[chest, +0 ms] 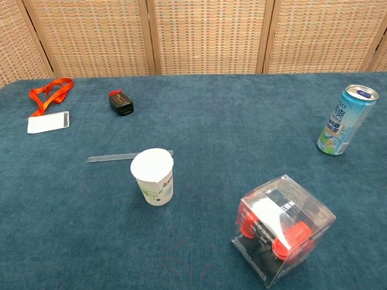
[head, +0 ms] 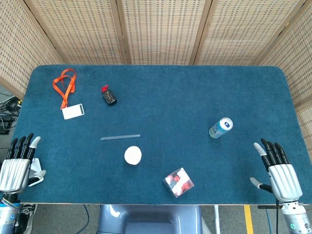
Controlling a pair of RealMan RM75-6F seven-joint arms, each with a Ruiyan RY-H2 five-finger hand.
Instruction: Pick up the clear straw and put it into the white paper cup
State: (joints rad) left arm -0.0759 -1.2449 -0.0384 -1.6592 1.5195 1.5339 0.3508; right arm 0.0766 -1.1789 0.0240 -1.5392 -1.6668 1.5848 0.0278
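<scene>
Head view: clear straw (head: 120, 137) lies flat on the table (head: 195, 107), long axis left-right, just beyond the upright white paper cup (head: 132, 155). Left hand (head: 17, 165) is nearer than right hand (head: 280, 173). Both hold nothing, fingers extended and apart.

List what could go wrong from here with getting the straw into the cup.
1. The clear straw lies flat on the blue cloth and is thin and hard to see, so fingers may slide over it or snag the fabric.
2. The white paper cup stands just in front of the straw and looks light; a reaching left hand could tip it.
3. Both hands, the right hand too, sit open at the near edge, so the whole reach remains.
</scene>
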